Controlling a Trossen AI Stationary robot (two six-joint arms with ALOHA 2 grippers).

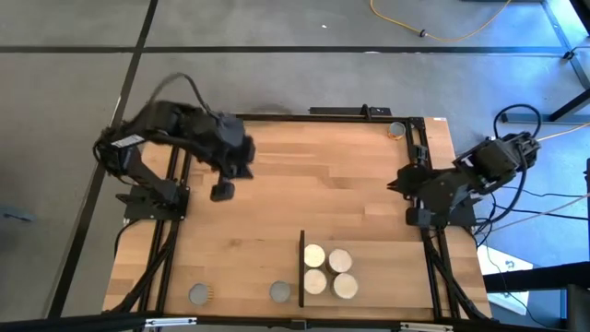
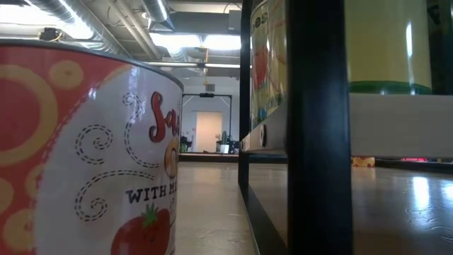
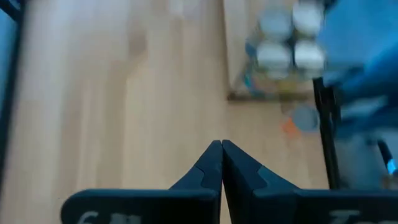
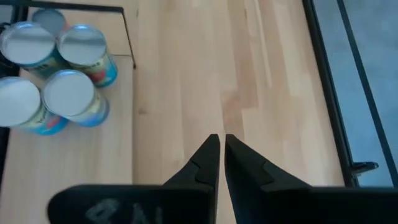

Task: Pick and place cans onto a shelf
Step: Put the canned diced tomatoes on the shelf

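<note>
four pale-topped cans [image 1: 329,272] stand upright in a tight square on my shelf [image 1: 387,277], just beside its thin black upright edge. two grey-topped cans [image 1: 199,294] stand on the bare table left of that edge, apart from each other.

left gripper [image 1: 222,191] closed, raised | right gripper [image 1: 396,184] nearly closed

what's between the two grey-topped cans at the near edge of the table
Nothing: in the high view the stretch of tabletop between the left grey-topped can and the right grey-topped can is bare wood.
</note>
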